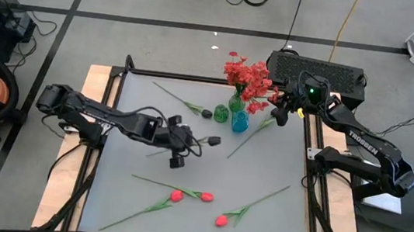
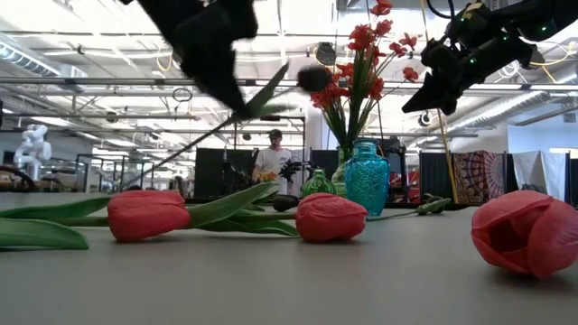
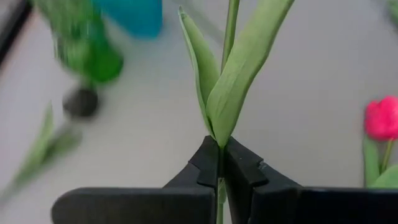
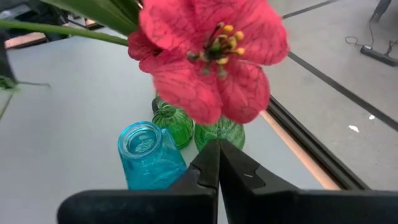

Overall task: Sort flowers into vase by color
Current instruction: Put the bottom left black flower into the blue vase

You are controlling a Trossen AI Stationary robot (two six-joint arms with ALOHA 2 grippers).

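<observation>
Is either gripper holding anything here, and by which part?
The left gripper pinches a dark-budded flower by its green stem, just below the leaves. The right gripper is shut beside the vases, holding nothing visible.

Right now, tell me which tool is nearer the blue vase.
Right. The right tool hangs just beside the blue vase, near the red blossoms. The left tool, shut on a dark-budded flower, sits farther off toward the table's middle.

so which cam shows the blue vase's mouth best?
Right wrist view: it looks down into the blue vase, showing the open rim. High view shows it tiny beside the green vases; low view side-on, mouth hidden; left wrist view only a blurred edge.
</observation>
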